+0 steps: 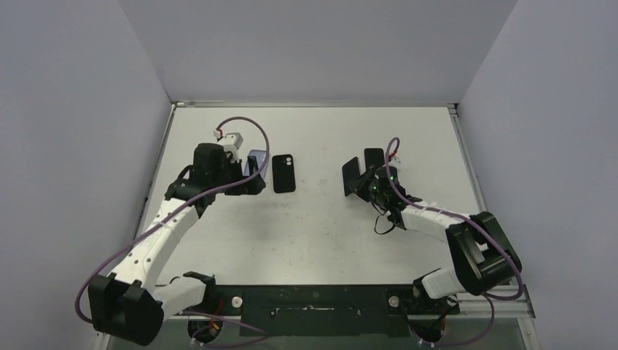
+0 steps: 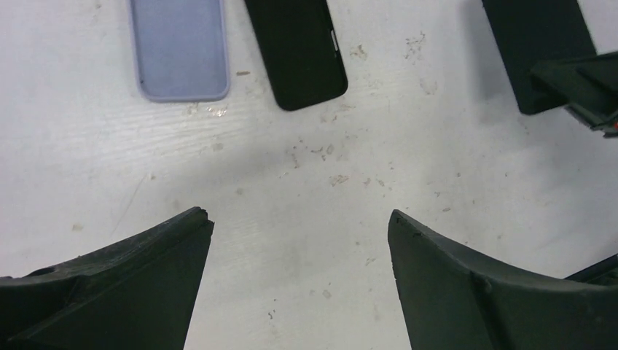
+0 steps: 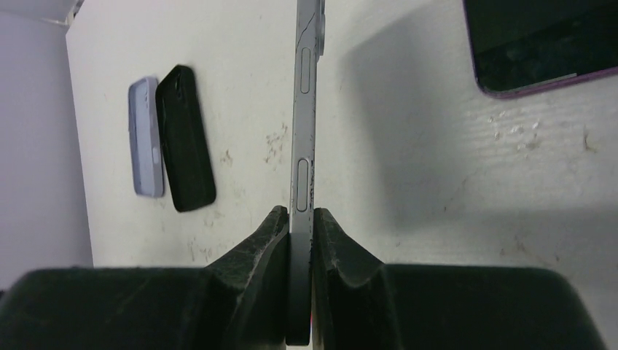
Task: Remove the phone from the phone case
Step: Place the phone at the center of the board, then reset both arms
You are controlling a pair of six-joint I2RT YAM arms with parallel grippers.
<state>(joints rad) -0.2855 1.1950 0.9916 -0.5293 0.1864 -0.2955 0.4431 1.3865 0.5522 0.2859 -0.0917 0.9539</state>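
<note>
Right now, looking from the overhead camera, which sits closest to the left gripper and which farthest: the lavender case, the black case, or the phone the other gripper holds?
1. lavender case: right beside the open left gripper.
2. black case: next over, toward the table's middle.
3. phone: far across on the right side, clamped in the right gripper.

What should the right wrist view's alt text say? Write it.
The right gripper clamps a phone edge-on, side buttons showing, over a table. A lilac case and a black case lie left; a purple-rimmed phone lies upper right.
</note>
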